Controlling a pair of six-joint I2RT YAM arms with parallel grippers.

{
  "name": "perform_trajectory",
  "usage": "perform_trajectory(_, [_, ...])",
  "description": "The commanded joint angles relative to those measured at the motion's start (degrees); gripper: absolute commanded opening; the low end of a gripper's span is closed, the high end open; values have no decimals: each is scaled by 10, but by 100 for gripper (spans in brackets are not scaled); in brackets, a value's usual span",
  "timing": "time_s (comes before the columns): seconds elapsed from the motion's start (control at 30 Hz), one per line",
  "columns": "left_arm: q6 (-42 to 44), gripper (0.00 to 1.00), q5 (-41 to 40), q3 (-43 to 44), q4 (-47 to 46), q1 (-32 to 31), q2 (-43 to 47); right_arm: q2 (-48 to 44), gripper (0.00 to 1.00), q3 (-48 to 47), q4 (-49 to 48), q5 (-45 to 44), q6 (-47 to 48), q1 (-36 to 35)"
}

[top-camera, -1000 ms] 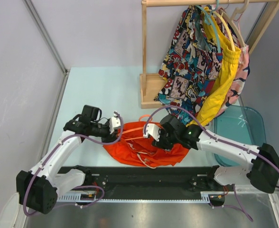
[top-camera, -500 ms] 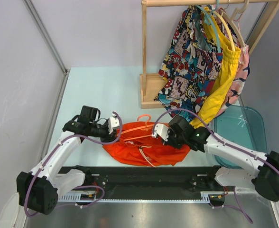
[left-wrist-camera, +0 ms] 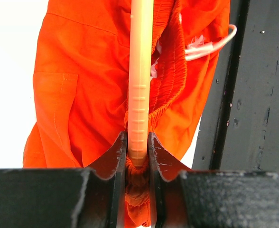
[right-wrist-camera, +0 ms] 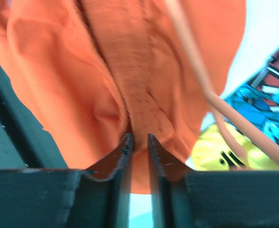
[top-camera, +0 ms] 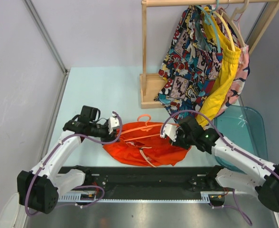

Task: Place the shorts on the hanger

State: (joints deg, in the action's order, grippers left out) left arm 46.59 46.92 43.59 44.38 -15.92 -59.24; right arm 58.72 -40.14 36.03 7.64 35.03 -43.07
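The orange-red shorts [top-camera: 144, 148] lie crumpled on the table between both arms, with the pale drawstring on top. The thin orange hanger [top-camera: 135, 128] lies across their upper edge, its hook pointing to the far side. My left gripper [top-camera: 115, 124] is shut on the hanger's left end [left-wrist-camera: 140, 71] together with a bunch of shorts fabric [left-wrist-camera: 82, 85]. My right gripper [top-camera: 170, 134] is closing on a fold of the shorts [right-wrist-camera: 59, 71] at their right edge. The hanger bar [right-wrist-camera: 210, 90] runs past just to the right of the right fingertips [right-wrist-camera: 126, 142].
A wooden rack [top-camera: 144, 47] at the back right holds comic-print shorts [top-camera: 187, 61] and yellow shorts [top-camera: 222, 80] on other hangers. A teal bin [top-camera: 239, 128] stands behind my right arm. A black strip [top-camera: 149, 178] runs along the near table edge.
My right gripper has moved to the right. The left gripper has kept its place and hold.
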Motion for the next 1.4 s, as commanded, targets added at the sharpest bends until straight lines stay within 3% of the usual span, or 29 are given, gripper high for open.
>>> perform_trajectory(0.0, [15,0,19,11,4,10,-1,-35,29,1,15,29,39,29])
perform_trajectory(0.33, [3,0,20,20,-1,11,-15,4,33,1,-22,21,7,17])
perform_trajectory(0.5, [-16,0,19,20,-8,13,-25,53,40,17,-55,-28,-22,-17])
perform_trajectory(0.53, [-15,0,20,19,-6,14,-24,55,40,20,-60,-19,-36,-5])
perform_trajectory(0.63, [13,0,26,23,18,31,-18,64,20,24,-52,-3,-56,47])
perform_trajectory(0.67, [25,0,27,25,41,39,-16,61,6,23,-48,3,-52,67])
perform_trajectory(0.7, [43,0,27,24,49,60,-13,41,0,22,-47,7,-47,87])
perform_trajectory(0.93, [154,0,61,39,144,134,1,-40,0,20,-11,38,-26,183])
perform_trajectory(1.1, [209,0,48,25,174,140,36,-19,0,0,-16,89,-43,287])
perform_trajectory(1.37, [264,1,25,23,198,140,52,17,0,-44,-20,137,-64,334])
